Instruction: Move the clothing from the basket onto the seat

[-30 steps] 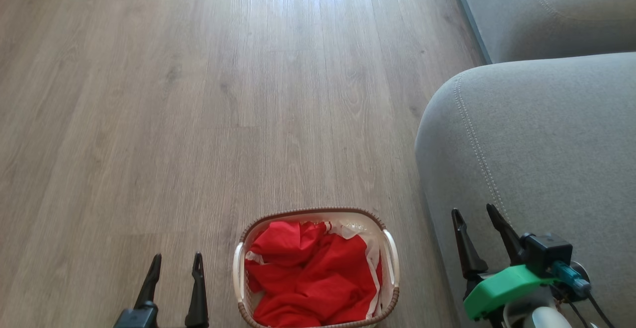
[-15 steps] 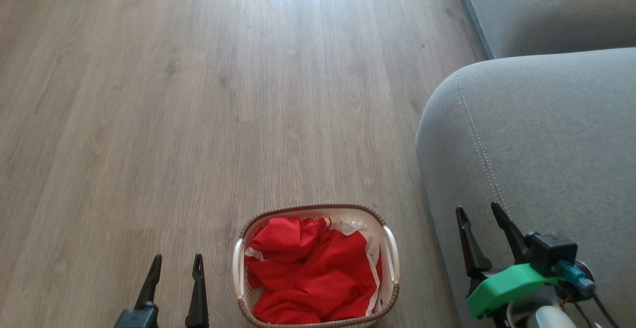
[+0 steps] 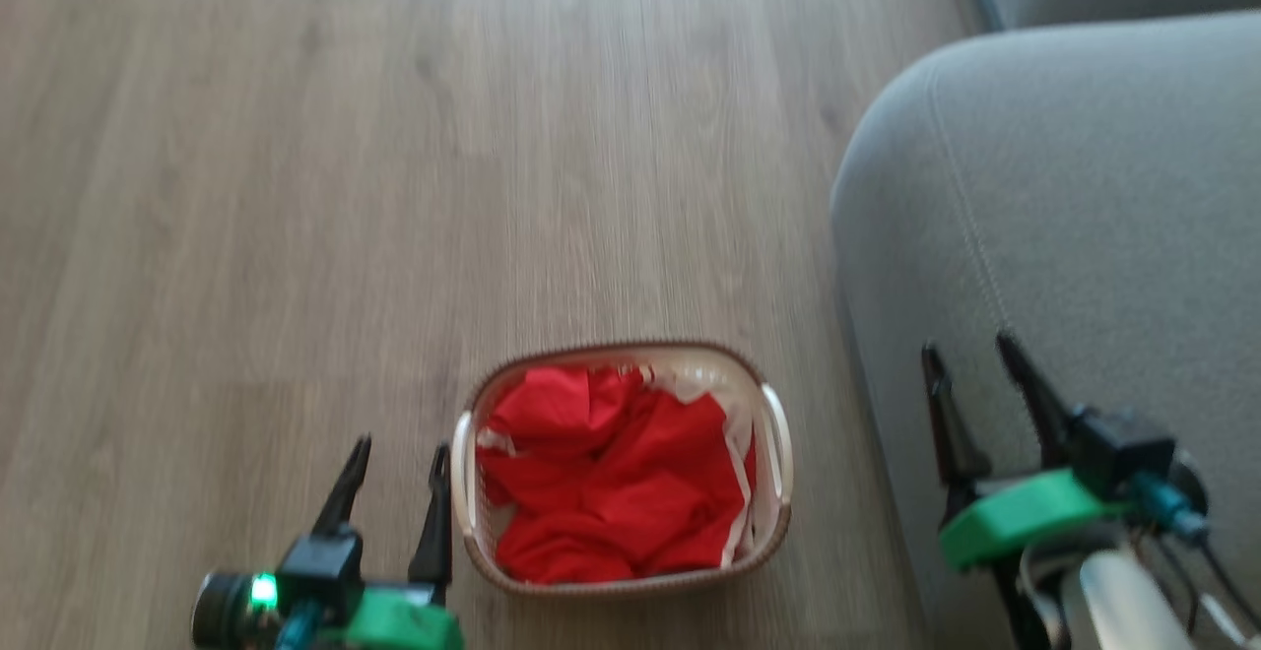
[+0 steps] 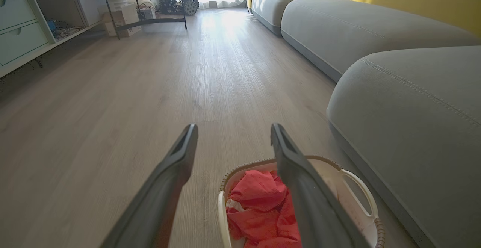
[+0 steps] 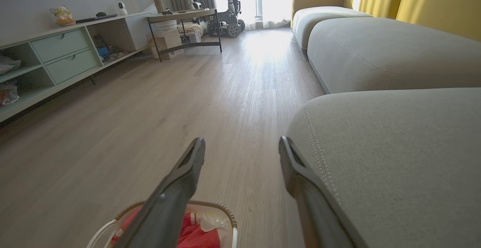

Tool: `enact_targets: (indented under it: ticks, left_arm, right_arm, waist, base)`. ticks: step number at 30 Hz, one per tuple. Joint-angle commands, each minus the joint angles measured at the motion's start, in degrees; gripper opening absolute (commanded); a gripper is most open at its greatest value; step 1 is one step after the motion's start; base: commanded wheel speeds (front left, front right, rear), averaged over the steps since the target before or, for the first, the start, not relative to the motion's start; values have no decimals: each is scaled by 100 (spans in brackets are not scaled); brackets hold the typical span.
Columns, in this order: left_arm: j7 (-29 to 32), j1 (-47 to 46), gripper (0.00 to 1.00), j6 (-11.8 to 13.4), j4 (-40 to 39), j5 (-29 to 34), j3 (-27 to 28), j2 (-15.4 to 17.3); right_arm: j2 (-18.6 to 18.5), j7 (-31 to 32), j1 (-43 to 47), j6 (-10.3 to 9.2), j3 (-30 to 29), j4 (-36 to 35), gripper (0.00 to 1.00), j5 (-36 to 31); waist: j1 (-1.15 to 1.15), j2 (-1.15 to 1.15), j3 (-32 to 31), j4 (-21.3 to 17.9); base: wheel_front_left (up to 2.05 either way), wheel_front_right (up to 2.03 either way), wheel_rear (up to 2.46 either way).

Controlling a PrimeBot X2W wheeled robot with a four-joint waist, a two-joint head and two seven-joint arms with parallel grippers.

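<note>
- Left gripper (image 3: 401, 447) hovers well above the floor (image 3: 296, 187), just beside the left handle of the basket (image 3: 704, 366). Its two dark fingers are spread apart, point forward and hold nothing.
- Right gripper (image 3: 966, 345) hangs by the rounded front edge of the seat (image 3: 1084, 217), fingers likewise spread and empty, with a green housing behind them.
- The basket stands on the floor between the grippers, near the seat's corner but apart from it.
- Clothing (image 3: 611, 492) lies crumpled inside the basket. It is bright red with a white strip along its right side and fills the basket nearly to the brown rim.
- The seat is grey with a double-stitched seam, and another grey cushion lies beyond it.
- The head view is somewhat blurred.
</note>
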Motion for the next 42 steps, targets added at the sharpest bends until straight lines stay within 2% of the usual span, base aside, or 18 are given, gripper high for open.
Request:
enact_targets:
  ticks: [1, 10, 16, 27, 33, 42]
  left_arm:
    - [-70, -310, 100, -18, -87, 52, 143, 74]
    - [-70, -1650, 100, -131, 823, 238, -146, 61]
    - [-70, -2418, 100, -259, 1701, 305, -386, 49]
    - [-70, -3626, 100, -334, 3247, 752, -884, 100]
    - [-16, -4394, 100, -251, 4246, 938, -1057, 189]
    - [74, -5008, 100, -33, 5120, 1039, -1192, 267]
  right_arm:
    - [11, -67, -395, -2, 77, -278, 100, -63]
    - [11, -67, -1306, -2, -21, -846, 100, -141]
    - [11, -67, -1743, -2, -10, -1119, 100, -59]
    - [11, -67, -1972, -2, -7, -1633, 100, 62]
    - [11, -67, -2098, -2, 28, -1936, 100, 130]
    - [11, -67, -2231, -2, 149, -2125, 100, 268]
  waist:
    - [0, 0, 456, -68]
    - [0, 0, 1956, -351]
    - [0, 0, 2608, -550]
    - [0, 0, 3346, -884]
    - [0, 0, 3769, -1021]
    - [0, 0, 4033, -1172]
  base:
    - [0, 0, 0]
    - [0, 0, 0]
    - [0, 0, 0]
    - [0, 0, 0]
    - [0, 0, 0]
    - [0, 0, 0]
